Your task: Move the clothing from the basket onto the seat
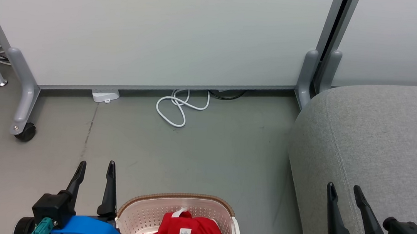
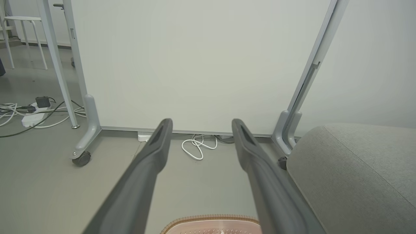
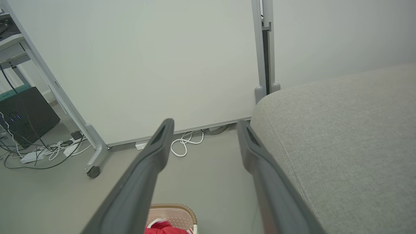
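Observation:
The cream basket [image 1: 218, 211] with a brown rim stands on the floor at the bottom centre of the head view, holding red clothing [image 1: 184, 232] with a white tag and white trim. Its rim [image 2: 211, 219] peeks in at the bottom of the left wrist view, and basket [image 3: 174, 211] and clothing [image 3: 164, 229] show low in the right wrist view. The grey seat [image 1: 379, 150] fills the right side. My left gripper [image 1: 95, 167] hangs open just left of the basket. My right gripper [image 1: 344, 189] is open over the seat's near edge. Both are empty.
A white partition panel [image 1: 155, 30] on grey wheeled legs [image 1: 23, 109] stands across the back. A coiled white cable [image 1: 178, 108] and a power strip [image 1: 105, 95] lie at its foot. More cables and a dark box [image 3: 26, 113] sit off left. Bare grey floor [image 1: 208, 159] lies between basket and panel.

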